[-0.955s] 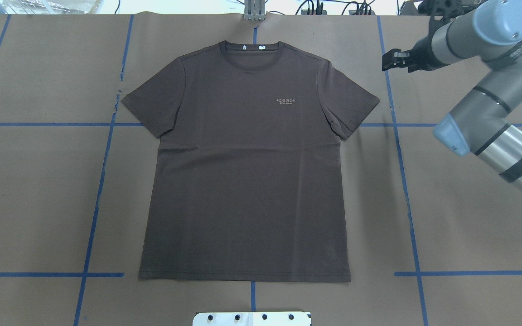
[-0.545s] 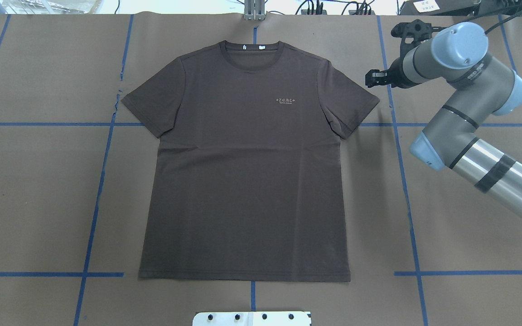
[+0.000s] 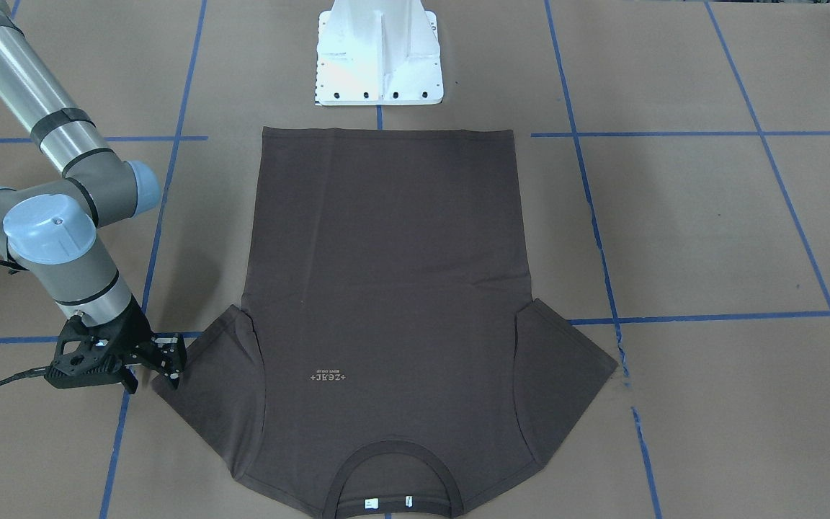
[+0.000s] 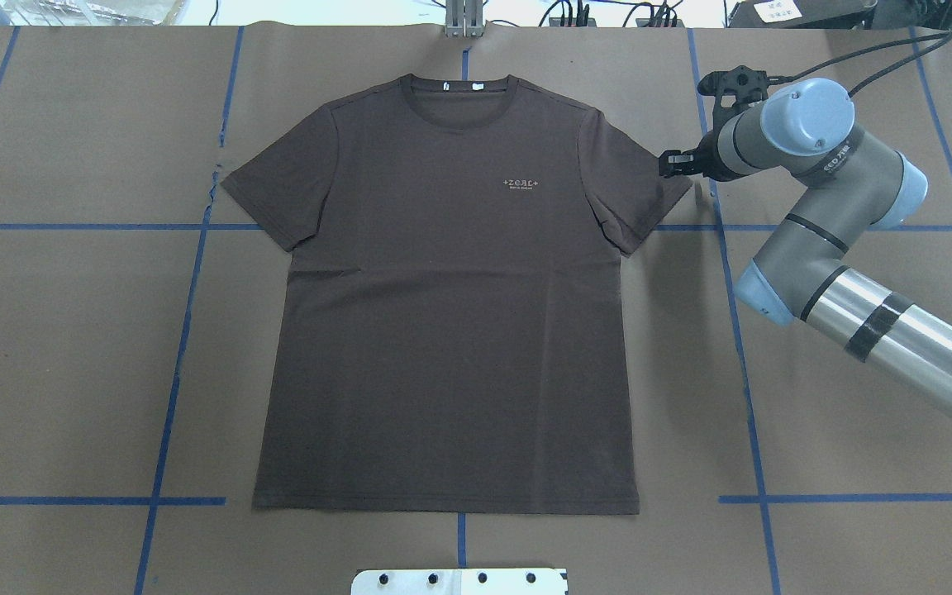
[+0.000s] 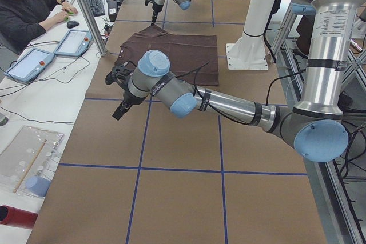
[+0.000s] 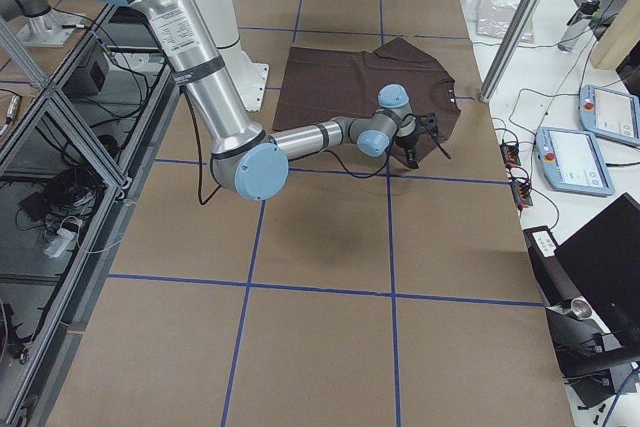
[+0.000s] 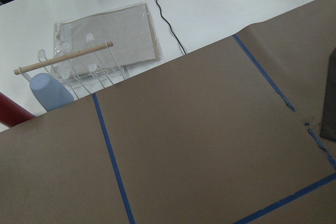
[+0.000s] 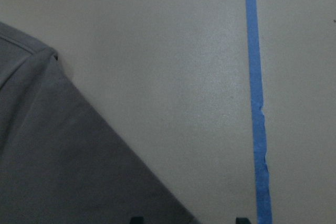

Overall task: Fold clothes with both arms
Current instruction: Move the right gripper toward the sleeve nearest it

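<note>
While the right claw point(image 4: 666, 164) hovers with jaws apart, the shirt point(image 4: 451, 314) lies flat just beside it, sleeve tip at the fingertips. Left claw point(image 5: 121, 108) is well off the shirt over bare paper point(image 4: 71, 372); can't tell its state.

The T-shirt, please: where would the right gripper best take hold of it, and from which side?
Grip the outer corner of the sleeve on the robot's right, coming in from its outer side. The T-shirt lies flat, and that sleeve juts out towards the right gripper, whose jaws stand open beside its hem. A jaw could probably slip under that edge.
</note>
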Robot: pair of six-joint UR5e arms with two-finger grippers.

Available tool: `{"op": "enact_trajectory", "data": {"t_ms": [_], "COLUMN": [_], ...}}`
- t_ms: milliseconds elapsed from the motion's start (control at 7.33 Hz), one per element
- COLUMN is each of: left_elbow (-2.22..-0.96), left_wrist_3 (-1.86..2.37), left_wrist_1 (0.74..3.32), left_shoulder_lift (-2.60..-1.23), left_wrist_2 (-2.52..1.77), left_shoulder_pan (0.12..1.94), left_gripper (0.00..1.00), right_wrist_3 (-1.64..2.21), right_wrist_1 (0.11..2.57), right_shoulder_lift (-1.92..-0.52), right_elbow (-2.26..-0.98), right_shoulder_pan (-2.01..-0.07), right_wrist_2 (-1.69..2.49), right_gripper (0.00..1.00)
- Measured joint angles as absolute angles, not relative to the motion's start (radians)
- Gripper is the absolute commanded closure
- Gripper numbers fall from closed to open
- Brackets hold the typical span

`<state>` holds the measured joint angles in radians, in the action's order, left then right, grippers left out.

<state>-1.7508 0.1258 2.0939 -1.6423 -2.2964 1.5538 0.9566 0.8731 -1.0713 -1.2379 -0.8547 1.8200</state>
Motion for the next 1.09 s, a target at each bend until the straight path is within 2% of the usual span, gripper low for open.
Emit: {"op": "enact_trajectory", "data": {"t_ms": [409,682,955,1091], "left_elbow": [-1.750,-1.750,-1.750,-1.750], "left_wrist_3": [0.126,0.125,0.124,0.123], "left_wrist_1": [2.094,2.094,2.094,2.094], "left_shoulder_lift": [-1.643,-1.643,-1.643,-1.643], "left_wrist_2": [-2.296,-2.296,-2.296,-2.296], "left_shoulder_pan": [1.554,1.554,1.554,1.554], "left_gripper": [0.00,0.00,0.00,0.00], "right_wrist_3": [0.959,0.959,0.959,0.959], "right_wrist_1": [0.867,0.867,0.866,0.865], "right_shoulder_lift": [-1.069,-1.069,-1.069,-1.070], "right_elbow": [-1.227,-1.226,-1.226,-1.226], "right_shoulder_pan": [-0.845,-0.843,-0.840,-0.838], "right_wrist_2": [1.809,1.809,1.809,1.809], "right_gripper": [0.37,0.47,0.52,0.66]}}
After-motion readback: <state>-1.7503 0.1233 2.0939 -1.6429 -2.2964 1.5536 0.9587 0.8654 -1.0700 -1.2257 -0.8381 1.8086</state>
